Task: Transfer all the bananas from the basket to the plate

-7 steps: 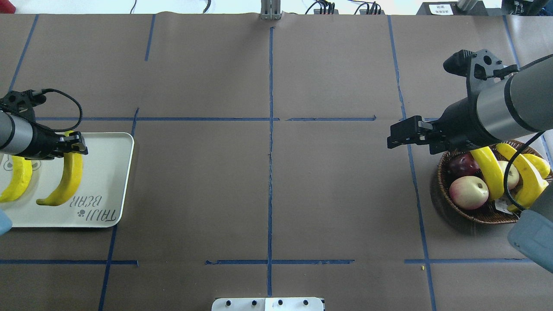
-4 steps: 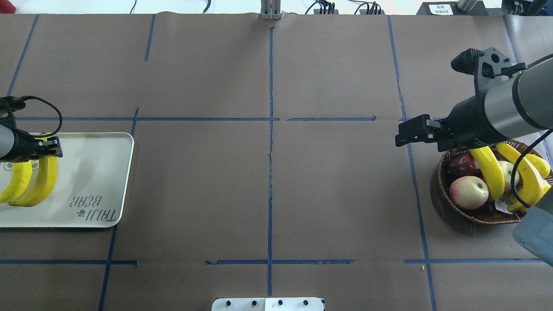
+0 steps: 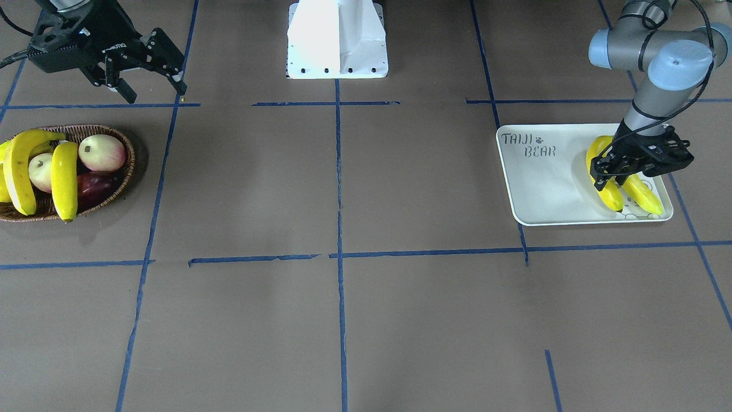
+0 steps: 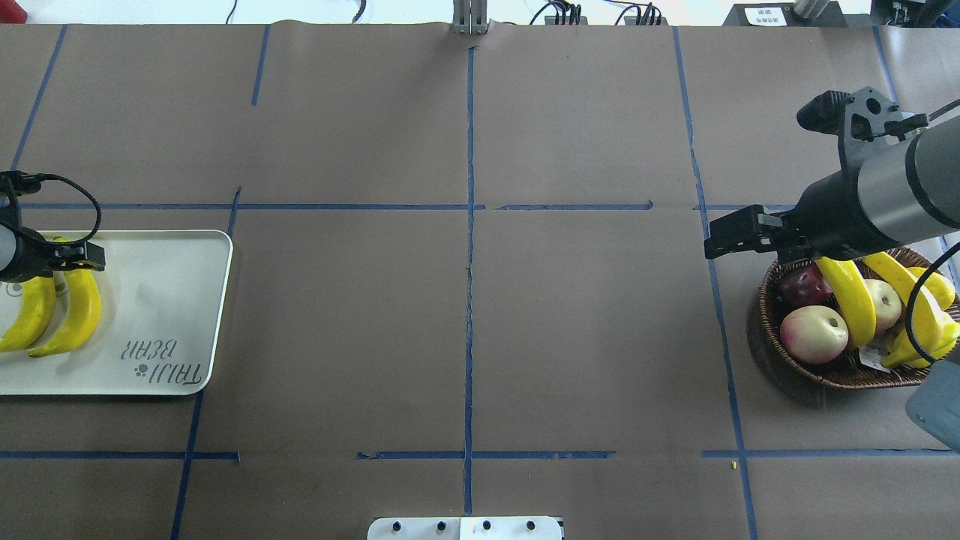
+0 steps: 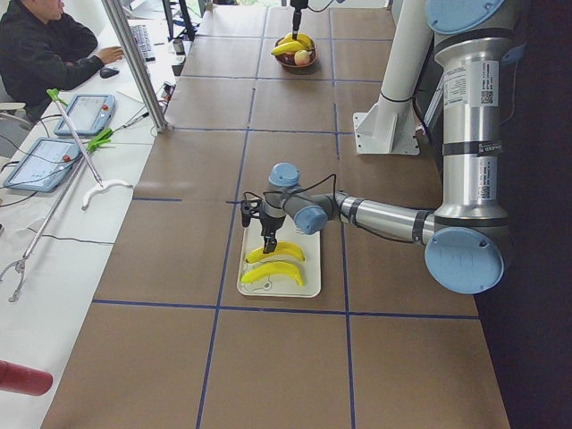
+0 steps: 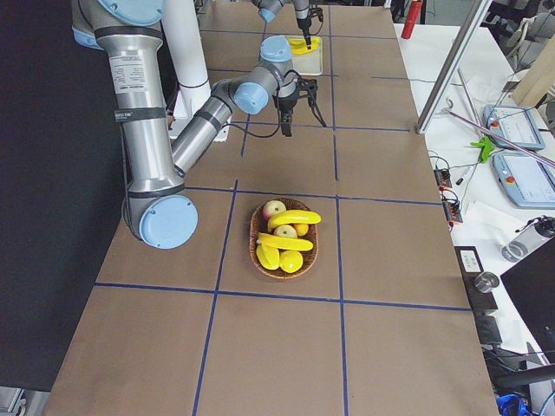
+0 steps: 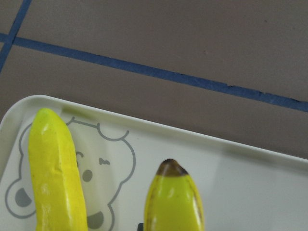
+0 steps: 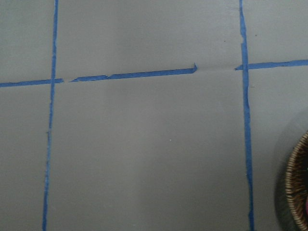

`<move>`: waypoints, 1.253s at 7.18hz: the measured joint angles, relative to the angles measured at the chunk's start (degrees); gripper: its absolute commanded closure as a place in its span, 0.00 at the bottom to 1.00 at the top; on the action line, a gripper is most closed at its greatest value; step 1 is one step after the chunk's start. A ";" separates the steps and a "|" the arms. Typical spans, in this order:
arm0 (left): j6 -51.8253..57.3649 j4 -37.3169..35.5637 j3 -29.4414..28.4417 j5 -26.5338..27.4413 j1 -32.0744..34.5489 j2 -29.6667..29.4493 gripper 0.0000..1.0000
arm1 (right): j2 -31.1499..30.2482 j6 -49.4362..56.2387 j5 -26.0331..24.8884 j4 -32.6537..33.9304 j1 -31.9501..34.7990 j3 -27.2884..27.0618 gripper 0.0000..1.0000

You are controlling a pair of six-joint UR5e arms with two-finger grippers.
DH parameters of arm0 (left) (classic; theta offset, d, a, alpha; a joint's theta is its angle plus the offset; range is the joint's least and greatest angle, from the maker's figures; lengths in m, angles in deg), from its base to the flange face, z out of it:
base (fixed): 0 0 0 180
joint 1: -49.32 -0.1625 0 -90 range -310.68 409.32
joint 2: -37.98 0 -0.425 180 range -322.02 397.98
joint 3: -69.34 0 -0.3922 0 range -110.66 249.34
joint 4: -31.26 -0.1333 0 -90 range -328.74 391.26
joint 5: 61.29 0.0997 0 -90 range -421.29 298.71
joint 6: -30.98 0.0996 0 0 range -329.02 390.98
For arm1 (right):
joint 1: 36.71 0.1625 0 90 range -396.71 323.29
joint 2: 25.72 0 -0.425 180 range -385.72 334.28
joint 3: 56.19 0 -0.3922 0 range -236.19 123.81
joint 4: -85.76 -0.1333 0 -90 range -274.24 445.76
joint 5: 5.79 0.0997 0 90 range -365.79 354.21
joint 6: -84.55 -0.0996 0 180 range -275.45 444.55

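Observation:
On the white plate (image 4: 165, 300) two bananas lie side by side. One banana (image 4: 30, 319) rests alone. My left gripper (image 4: 79, 256) is opening around the top end of the other banana (image 4: 75, 315), whose brown tip (image 7: 171, 168) fills the left wrist view. Seen from the front, the same gripper (image 3: 606, 178) straddles that banana (image 3: 611, 195). Two more bananas (image 4: 847, 296) (image 4: 911, 304) lie in the wicker basket (image 4: 772, 367). My right gripper (image 3: 153, 88) hangs open and empty above the table, just off the basket's rim (image 8: 298, 192).
A pink-yellow apple (image 4: 814, 334), a paler apple (image 4: 889, 300) and a dark red fruit (image 4: 802, 285) share the basket. Blue tape lines cross the brown table. The robot's white base (image 3: 337, 40) stands mid-table. A person (image 5: 45, 54) sits at a desk beyond the table's edge.
My left gripper carried its banana leftwards across the plate and brought it down beside the other banana. The right arm drifted a little to the right, toward the basket, staying open.

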 measured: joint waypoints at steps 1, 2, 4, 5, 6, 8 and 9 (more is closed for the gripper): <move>0.28 -0.95 1.51 -1.87 0.26 -0.09 0.00 | -2.84 4.15 0.12 -0.18 1.70 -0.13 0.00; 0.38 -4.25 4.13 -5.43 1.15 -0.87 0.00 | -6.24 9.55 0.85 -0.29 4.16 0.00 0.00; -0.20 -18.97 11.97 -10.55 3.00 -7.76 0.00 | -13.93 26.22 5.38 -0.38 12.82 2.33 0.00; -1.90 -25.15 14.42 -11.30 2.72 -12.21 0.00 | -16.81 33.93 7.50 -0.42 16.75 4.78 0.00; -5.15 -28.13 15.33 -11.45 1.27 -15.81 0.00 | -19.16 38.55 8.57 -0.80 18.82 7.16 0.01; -11.80 -29.90 15.29 -11.20 -2.61 -21.23 0.00 | -23.10 37.53 11.07 -7.59 19.98 12.02 0.00; -13.41 -30.07 15.16 -11.15 -3.38 -22.54 0.00 | -24.61 31.83 12.02 -16.18 20.05 15.90 0.00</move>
